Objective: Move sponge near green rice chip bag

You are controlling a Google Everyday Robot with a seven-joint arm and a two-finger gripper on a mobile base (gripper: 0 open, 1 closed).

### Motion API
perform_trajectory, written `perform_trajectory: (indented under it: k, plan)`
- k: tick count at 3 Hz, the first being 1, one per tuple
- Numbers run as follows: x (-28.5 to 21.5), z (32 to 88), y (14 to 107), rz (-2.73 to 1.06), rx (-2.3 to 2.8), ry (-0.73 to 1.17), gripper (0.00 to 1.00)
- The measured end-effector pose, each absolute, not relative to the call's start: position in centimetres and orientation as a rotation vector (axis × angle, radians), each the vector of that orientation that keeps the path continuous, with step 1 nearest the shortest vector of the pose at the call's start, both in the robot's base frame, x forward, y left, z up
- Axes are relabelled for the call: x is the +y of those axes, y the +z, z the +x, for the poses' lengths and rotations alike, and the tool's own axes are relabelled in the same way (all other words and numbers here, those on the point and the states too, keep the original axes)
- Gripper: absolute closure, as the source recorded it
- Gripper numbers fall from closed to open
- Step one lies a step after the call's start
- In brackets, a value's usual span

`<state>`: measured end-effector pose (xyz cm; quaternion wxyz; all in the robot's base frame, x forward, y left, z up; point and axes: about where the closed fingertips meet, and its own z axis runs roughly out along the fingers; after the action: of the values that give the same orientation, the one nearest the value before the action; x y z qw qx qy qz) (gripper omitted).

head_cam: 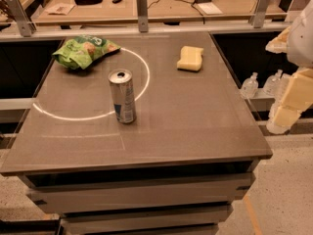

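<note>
The pale yellow sponge (190, 58) lies flat on the grey table (195, 126) toward the far right. The green rice chip bag (83, 50) lies crumpled at the far left corner. The gripper (288, 104), with cream-yellow fingers, hangs off the table's right edge, well to the right of and nearer than the sponge, touching nothing.
A silver and blue drink can (122, 96) stands upright mid-table, between bag and sponge and nearer the camera. A curved white line shows on the tabletop. Clear bottles (264, 84) stand on a low shelf right of the table. A cluttered bench runs behind a metal rail.
</note>
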<state>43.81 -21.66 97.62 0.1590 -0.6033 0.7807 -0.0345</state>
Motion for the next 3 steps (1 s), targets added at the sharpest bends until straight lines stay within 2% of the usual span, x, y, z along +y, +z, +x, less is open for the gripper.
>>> perform_trajectory:
  k: [3]
  plan:
    - [-21.94, 43.27, 98.41, -1.515, 2.186, -0.089, 0.0]
